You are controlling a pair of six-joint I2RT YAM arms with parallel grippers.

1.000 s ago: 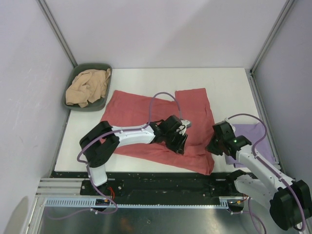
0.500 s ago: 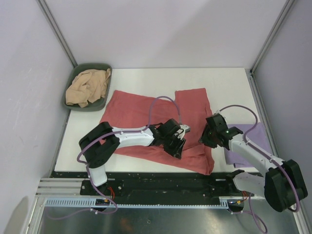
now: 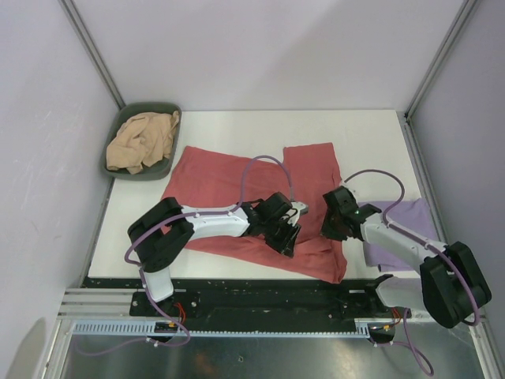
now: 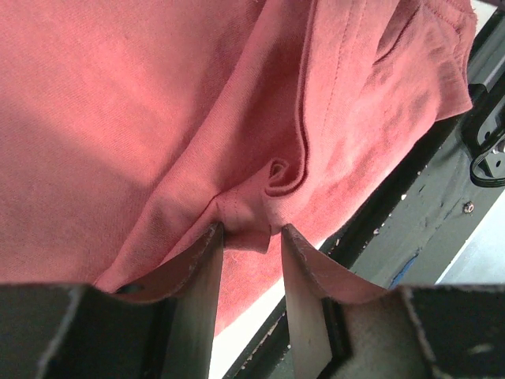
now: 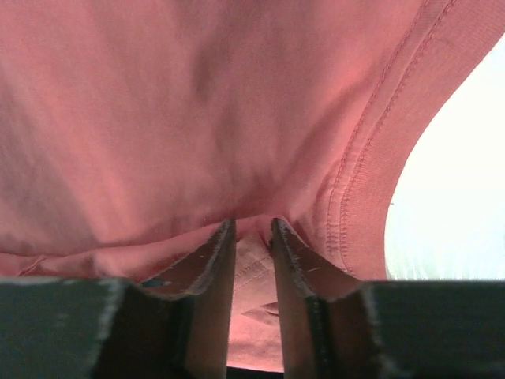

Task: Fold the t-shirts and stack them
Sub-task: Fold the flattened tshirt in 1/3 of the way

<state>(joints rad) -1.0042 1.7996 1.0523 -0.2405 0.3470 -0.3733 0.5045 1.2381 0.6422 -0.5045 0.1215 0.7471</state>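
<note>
Cloth is pinched in both claws. The left claw (image 4: 252,233) is clenched on a small bunched fold of the red t-shirt (image 4: 118,103), close to its near edge. The right claw (image 5: 252,225) sits just to the right of the left one. It too is clenched on red cloth, right beside a thick stitched hem.

I think the step in hand is a fold of the red t-shirt, with both claws holding its near edge. The next move, I think, calls for both claws to lift together and carry that edge away from the arms at the same speed, so the cloth does not twist or slip out.

The wrist views show the pinches up close. The top view cannot, because the claws hide them. Only the top view shows the rest. The red t-shirt lies spread out on the counter (image 3: 371,134) beyond the claws. The lavender t-shirt (image 3: 422,221) lies to the right of the right claw, under that arm. Far off to the left, the tan t-shirt (image 3: 142,142) is heaped in the green bin (image 3: 154,106).
</note>
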